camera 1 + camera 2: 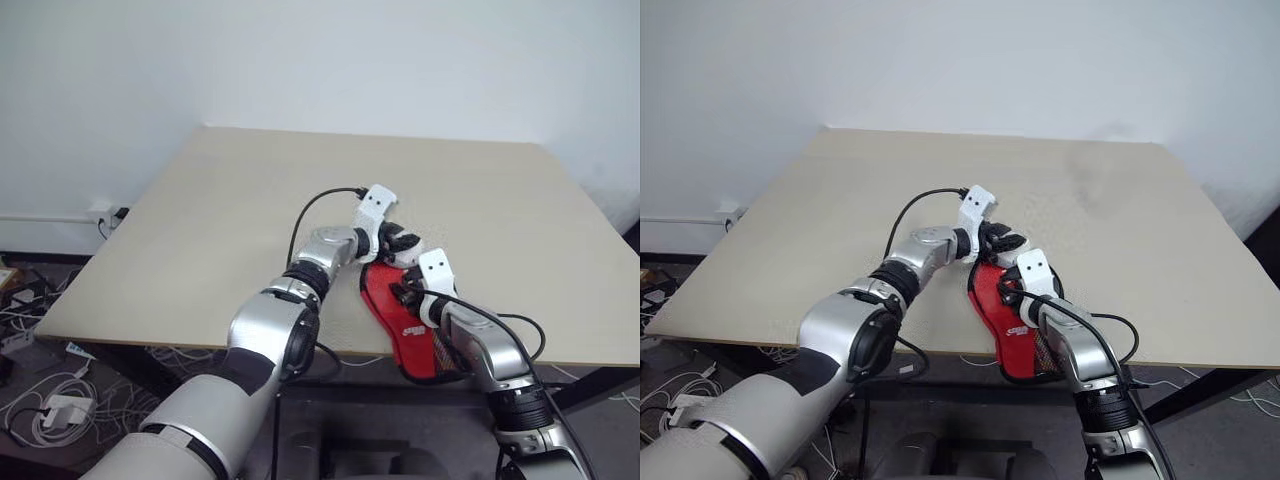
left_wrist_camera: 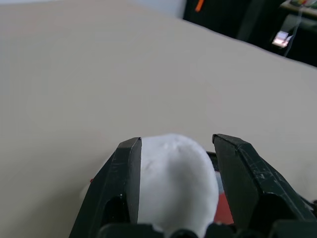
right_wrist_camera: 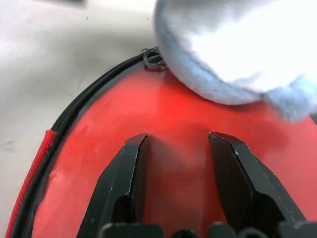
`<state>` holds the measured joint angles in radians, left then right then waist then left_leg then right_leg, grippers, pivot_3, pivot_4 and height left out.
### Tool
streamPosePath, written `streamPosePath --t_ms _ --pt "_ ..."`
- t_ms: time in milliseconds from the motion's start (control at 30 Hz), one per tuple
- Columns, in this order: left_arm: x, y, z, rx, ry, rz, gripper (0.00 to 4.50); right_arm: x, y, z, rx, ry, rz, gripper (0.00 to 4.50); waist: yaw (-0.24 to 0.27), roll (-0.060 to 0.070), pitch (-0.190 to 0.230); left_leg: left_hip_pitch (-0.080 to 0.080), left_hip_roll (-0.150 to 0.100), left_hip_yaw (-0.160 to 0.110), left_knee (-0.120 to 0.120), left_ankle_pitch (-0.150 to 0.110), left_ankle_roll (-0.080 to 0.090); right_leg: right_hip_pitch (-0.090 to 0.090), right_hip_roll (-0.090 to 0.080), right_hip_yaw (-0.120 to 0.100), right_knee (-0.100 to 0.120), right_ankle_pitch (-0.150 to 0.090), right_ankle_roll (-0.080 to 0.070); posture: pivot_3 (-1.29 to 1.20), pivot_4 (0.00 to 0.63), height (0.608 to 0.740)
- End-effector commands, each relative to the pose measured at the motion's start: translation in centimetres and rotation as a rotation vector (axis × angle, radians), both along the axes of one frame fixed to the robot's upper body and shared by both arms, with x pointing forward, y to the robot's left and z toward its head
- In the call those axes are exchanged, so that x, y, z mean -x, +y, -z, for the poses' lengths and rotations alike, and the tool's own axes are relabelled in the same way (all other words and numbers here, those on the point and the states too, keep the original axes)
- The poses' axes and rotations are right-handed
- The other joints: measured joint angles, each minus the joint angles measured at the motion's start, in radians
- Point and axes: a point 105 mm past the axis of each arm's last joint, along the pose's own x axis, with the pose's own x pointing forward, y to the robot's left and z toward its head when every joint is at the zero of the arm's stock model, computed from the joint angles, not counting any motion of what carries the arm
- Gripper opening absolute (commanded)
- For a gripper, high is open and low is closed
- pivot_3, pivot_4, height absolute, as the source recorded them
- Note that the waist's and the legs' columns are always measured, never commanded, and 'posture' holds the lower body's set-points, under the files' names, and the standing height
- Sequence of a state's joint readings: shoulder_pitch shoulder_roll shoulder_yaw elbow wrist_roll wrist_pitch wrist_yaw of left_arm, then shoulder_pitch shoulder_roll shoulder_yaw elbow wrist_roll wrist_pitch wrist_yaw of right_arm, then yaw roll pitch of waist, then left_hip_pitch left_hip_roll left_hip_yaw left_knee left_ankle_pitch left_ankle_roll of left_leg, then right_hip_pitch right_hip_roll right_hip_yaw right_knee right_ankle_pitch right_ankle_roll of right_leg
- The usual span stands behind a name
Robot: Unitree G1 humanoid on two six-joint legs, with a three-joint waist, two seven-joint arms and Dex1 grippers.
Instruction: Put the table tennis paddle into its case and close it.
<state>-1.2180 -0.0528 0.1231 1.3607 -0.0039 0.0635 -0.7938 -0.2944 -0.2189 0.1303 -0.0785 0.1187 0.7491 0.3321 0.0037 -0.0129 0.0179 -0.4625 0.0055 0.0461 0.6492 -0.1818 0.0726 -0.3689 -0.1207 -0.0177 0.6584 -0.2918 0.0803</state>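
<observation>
A beige table [image 1: 200,230] stands against a white wall, and near its front edge lies the case [image 1: 405,325], a red paddle-shaped pouch with a white logo, black zipper rim and a patch of black mesh toward the handle end, which reaches the table's edge. The case looks closed over, or nearly so; the table tennis paddle itself cannot be made out, so it is presumably inside, though that is a guess. The right gripper [image 3: 176,148] rests over the red top face of the case, its two black fingers parted with only red fabric between them, clamping nothing; it appears to be pressing or steadying the pouch. Just beyond its fingers, the black zipper rim curves round the case's head, and a small dark metal zipper pull [image 3: 152,58] sits on that rim. The left gripper [image 1: 393,243] hangs at the far, rounded end of the case, right beside that pull; its fingers stand apart, with a fluffy white thing held between them. The step in hand seems to be the closing: paddle stowed, zipper being worked. The next move likely calls for the left fingers to set the fluffy white thing down on the case and lift away, and for the right gripper to open.
</observation>
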Motion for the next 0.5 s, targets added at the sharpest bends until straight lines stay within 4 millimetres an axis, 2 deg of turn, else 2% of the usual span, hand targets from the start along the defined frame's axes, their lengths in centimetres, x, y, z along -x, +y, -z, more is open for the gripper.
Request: streamPosePath --t_ms 33,167,267,333,433,500 --pt "0.0 -0.5 -5.1 0.113 -0.098 0.114 2.35 1.1 -0.7 1.7 0.023 0.090 -0.008 2.07 0.000 0.000 0.000 0.000 0.000 0.000 0.000 0.000 0.000 0.000 0.000 0.000 0.000 0.000 0.000 0.00 0.000 0.715" --pt "-0.2 0.7 -7.7 0.152 -0.157 0.164 2.35 0.7 -1.3 1.4 0.035 0.079 0.006 2.07 -0.002 0.000 0.000 0.000 0.000 0.000 0.000 0.000 0.000 0.000 0.000 0.000 0.000 0.000 0.000 0.00 0.000 0.715" --pt "-0.1 1.8 -10.2 0.259 -0.142 0.201 2.35 0.5 -1.5 1.2 0.030 0.076 0.015 2.07 -0.002 0.000 0.000 0.000 0.000 0.000 0.000 -0.002 0.003 0.000 0.000 0.000 0.000 0.000 0.000 0.00 0.000 0.715" --pt "0.3 2.5 -10.9 0.282 -0.144 0.249 2.35 0.3 -1.6 1.1 0.027 0.071 0.023 2.07 -0.002 0.000 0.000 0.000 0.000 0.000 0.000 -0.002 0.003 0.000 0.000 0.000 0.000 0.000 0.000 0.00 0.000 0.715" --pt "1.8 3.8 -8.8 0.188 -0.136 0.368 2.35 0.0 -2.1 0.3 0.004 0.054 0.054 2.07 -0.002 0.001 0.000 0.000 0.000 0.000 0.001 -0.001 0.002 0.000 0.000 0.000 0.000 0.000 0.000 0.00 0.000 0.715" --pt "2.8 4.9 -6.4 0.101 -0.127 0.399 2.35 -0.3 -2.8 -0.5 -0.028 0.032 0.082 2.07 -0.003 0.003 -0.001 0.000 0.000 0.000 0.001 0.000 0.001 0.001 0.000 0.000 0.000 0.000 0.000 0.00 0.000 0.715"
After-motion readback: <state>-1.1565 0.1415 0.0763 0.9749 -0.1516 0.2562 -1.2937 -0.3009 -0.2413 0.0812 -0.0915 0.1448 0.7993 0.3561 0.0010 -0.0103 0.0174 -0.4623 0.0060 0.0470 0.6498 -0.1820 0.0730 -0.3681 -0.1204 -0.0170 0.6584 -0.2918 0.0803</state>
